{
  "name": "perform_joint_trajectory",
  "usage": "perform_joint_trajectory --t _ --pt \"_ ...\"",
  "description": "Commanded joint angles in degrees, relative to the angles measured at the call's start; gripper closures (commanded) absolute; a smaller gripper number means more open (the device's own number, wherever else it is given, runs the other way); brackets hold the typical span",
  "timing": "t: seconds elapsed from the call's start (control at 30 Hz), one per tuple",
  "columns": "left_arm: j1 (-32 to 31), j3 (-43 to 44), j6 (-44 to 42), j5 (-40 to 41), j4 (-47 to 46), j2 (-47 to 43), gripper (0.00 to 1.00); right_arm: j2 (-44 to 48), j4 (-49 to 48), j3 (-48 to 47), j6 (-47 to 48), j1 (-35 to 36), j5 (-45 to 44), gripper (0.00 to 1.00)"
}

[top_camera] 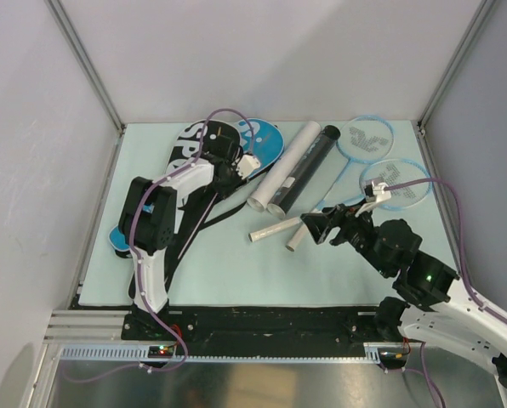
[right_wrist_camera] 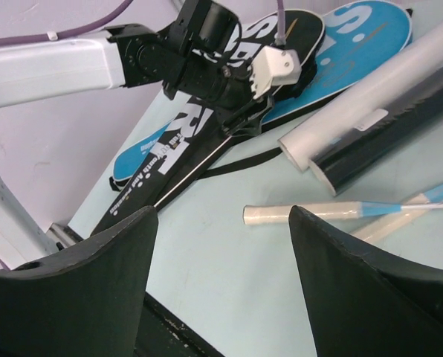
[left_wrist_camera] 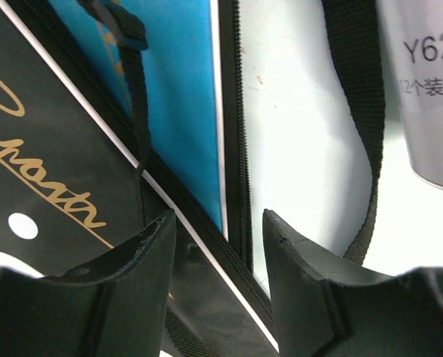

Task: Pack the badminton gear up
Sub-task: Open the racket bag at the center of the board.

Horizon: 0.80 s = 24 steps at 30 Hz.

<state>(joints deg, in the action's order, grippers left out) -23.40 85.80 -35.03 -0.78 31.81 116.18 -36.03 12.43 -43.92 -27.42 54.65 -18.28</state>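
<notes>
Two grippers to report, both with fingers apart. My right gripper [top_camera: 320, 228] hovers over the right half of the desk [top_camera: 236, 272], opened wide and holding nothing. Just beyond its tips the white-wrapped handles [right_wrist_camera: 281, 214] of the rackets lie on the desk, close together and pointing left. Neither is between my fingers.

My left gripper [top_camera: 230, 177] is farther out, left of centre, down at the black cover [top_camera: 188, 146]. Its fingers [left_wrist_camera: 132, 260] are partly open and straddle the cover's zip edge. They are not closed on it, and I cannot tell whether they touch it. The black cover runs slantwise from near left to far middle, overlapping the blue cover [top_camera: 264, 140]. The blue cover's head shows at the far end and its narrow end pokes out at the left. A black strap [left_wrist_camera: 355, 111] trails over bare desk between the covers and the tubes.

Right of the covers, the white tube [top_camera: 289, 163] and black tube [top_camera: 311, 161] lie slanted, side by side and touching, with their near ends about level. Farthest right, the near racket [top_camera: 398, 183] and far racket [top_camera: 368, 138] rest flat with light-blue rims, their heads just beside each other. The far racket's head lies beside the black tube's far end.
</notes>
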Motion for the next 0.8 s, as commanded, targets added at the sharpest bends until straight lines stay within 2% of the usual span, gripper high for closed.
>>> perform_joint_trajectory --t 0.0,0.33,0.6,0.77 --pt "-1.24 -1.59 -2.17 -5.72 0.78 -1.79 0.47 1.13 0.71 -0.01 1.49 -1.37 -1.51 0.23" --pt "-2.8 -1.09 -3.35 -5.83 3.34 -1.29 0.51 1.5 -0.31 0.06 2.29 -3.05 0.38 0.22" --pt "-6.09 -0.18 -5.42 -1.86 3.47 -6.19 0.49 2.11 0.42 0.11 2.28 -4.44 1.61 0.21" --pt "-5.78 1.46 -5.53 0.46 3.61 -4.4 0.49 3.12 0.86 0.07 1.96 -4.84 1.84 0.22"
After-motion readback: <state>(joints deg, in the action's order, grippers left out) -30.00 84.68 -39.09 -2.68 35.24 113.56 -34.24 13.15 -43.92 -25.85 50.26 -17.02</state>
